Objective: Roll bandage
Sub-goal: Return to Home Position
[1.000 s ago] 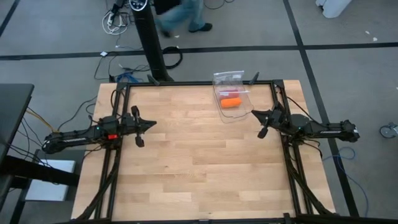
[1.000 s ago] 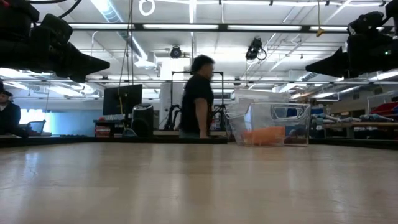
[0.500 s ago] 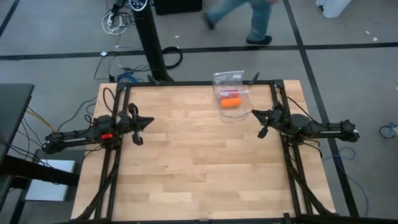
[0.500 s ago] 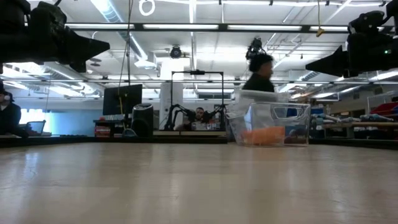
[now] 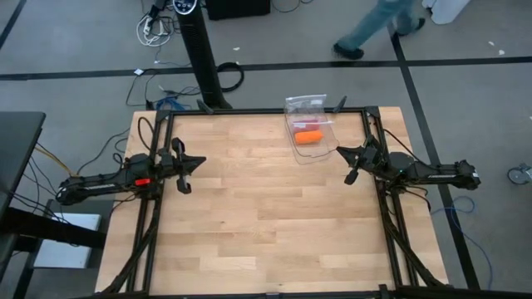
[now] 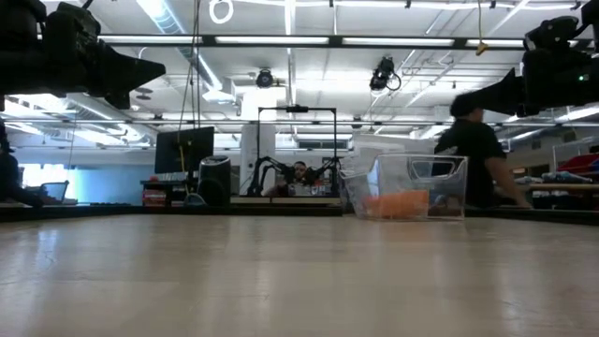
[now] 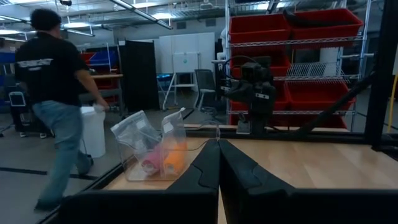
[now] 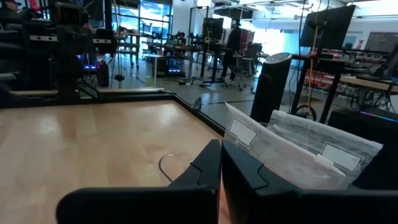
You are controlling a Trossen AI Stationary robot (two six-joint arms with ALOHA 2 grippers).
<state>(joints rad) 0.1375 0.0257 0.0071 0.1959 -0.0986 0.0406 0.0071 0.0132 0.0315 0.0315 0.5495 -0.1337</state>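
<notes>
The orange bandage (image 5: 309, 137) lies as a small roll inside a clear plastic zip bag (image 5: 308, 124), beside a pink bundle (image 7: 152, 163). The bag stands in a clear plastic bin on the table at its far edge, right of the middle, and the low view shows the bandage (image 6: 398, 203) at its bottom. My left gripper (image 5: 202, 161) hovers shut above the table's left side, pointing toward the right, far from the bag. My right gripper (image 5: 338, 150) hovers shut at the right side, just near and right of the bag. Neither holds anything.
A black frame rail (image 5: 266, 111) runs around the wooden table (image 5: 266, 216), whose middle and near parts lie bare. A person (image 6: 477, 159) walks on the floor beyond the far edge. A black stand pole (image 5: 199, 58) rises behind the far left corner.
My left gripper has tipped its fingers upward a little and stayed shut. My right gripper has kept still. Beyond the far edge a person has walked from left to right.
</notes>
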